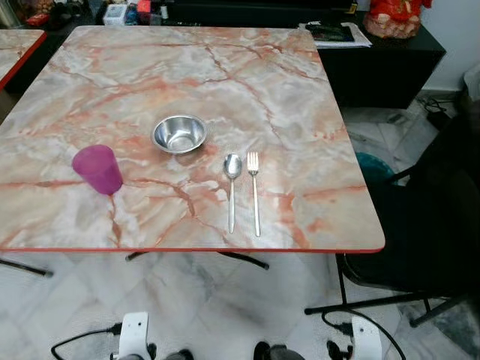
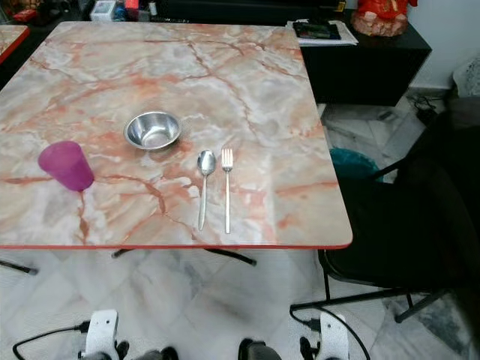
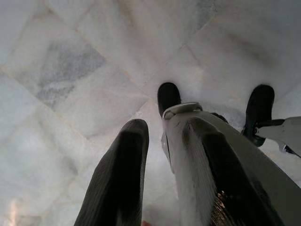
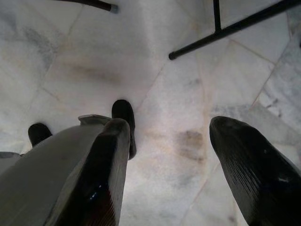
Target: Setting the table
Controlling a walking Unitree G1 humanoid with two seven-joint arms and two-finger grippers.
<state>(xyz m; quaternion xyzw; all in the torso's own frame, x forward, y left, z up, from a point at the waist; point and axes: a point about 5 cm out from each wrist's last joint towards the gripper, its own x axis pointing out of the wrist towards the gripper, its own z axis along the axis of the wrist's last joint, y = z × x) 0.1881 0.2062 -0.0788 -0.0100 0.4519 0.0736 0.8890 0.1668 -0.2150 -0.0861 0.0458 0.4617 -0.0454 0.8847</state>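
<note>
Claws hung open over the floor: left claw, right claw. Upright purple plastic cup near the marble worktop edge risked toppling if nudged.

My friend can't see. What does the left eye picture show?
A marble-patterned table holds a purple cup, a metal bowl, and a spoon and fork lying side by side. A black chair stands at the right, on a pale tiled floor.
</note>
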